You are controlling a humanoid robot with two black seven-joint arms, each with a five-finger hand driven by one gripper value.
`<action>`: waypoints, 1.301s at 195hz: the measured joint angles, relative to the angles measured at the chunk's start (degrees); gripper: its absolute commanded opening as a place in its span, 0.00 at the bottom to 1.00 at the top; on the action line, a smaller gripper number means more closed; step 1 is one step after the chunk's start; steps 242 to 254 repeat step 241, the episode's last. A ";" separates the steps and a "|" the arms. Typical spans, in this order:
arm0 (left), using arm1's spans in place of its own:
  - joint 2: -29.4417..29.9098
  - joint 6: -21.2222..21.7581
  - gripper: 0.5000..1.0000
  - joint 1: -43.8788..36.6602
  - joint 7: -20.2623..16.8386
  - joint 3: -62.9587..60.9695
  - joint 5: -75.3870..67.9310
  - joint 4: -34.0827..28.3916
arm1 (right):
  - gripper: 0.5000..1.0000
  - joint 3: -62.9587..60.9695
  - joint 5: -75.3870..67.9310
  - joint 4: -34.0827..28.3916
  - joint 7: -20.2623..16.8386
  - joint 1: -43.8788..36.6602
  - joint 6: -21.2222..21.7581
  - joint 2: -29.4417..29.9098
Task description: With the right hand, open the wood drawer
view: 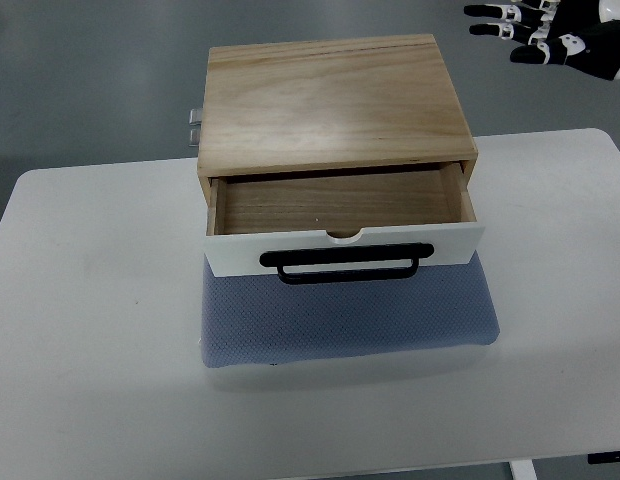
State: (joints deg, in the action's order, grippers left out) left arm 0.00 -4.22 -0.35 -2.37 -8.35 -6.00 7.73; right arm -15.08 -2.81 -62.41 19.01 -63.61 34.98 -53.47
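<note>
Listing wood drawer point(340, 205): pulled out, empty; our right hand point(550, 35) lifted away, fingers spread; opening looks complete.

This looks like a lab or test room. A plain white table point(90, 330) stands on a bare grey floor point(90, 80). On the table sits just one wood box point(335, 100) on a blue mat point(350, 320).

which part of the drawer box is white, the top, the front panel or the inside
The drawer's front panel, the one carrying the black handle, is white. The box top and the drawer's inside are bare light-brown wood.
</note>
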 measured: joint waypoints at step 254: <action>0.00 0.00 1.00 -0.01 0.00 0.00 0.01 0.00 | 0.91 -5.56 -26.46 29.02 -17.08 11.39 -13.76 25.66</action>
